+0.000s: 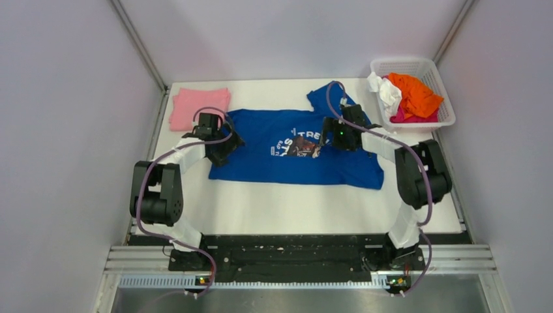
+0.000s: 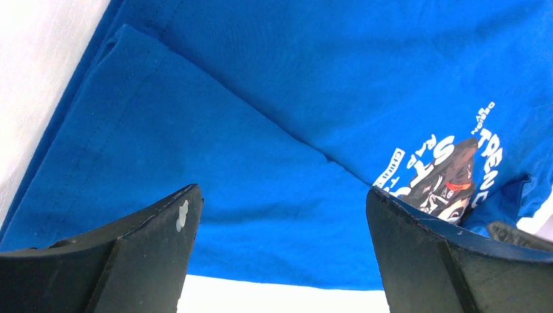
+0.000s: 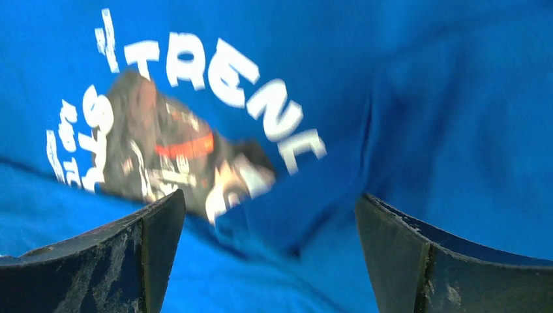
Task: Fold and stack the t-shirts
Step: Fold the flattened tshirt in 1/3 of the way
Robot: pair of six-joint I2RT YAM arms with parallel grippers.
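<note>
The royal blue t-shirt [image 1: 280, 156] lies spread across the middle of the table, print up, partly folded along its near side. It fills the left wrist view [image 2: 274, 117] and the right wrist view [image 3: 424, 98]. My left gripper [image 1: 229, 145] is open just above the shirt's left end. My right gripper [image 1: 325, 138] is open over the shirt's right part, beside the round white-lettered print [image 1: 295, 141]. Neither holds cloth. A folded pink t-shirt [image 1: 199, 106] lies at the far left. Orange [image 1: 414, 94], white [image 1: 386, 91] and magenta [image 1: 411, 117] tees sit in the basket.
A white plastic mesh basket [image 1: 445, 85] stands at the far right corner. Grey walls close in on the left, the right and the back. The white table [image 1: 293, 208] shows bare between the shirt and the arm bases.
</note>
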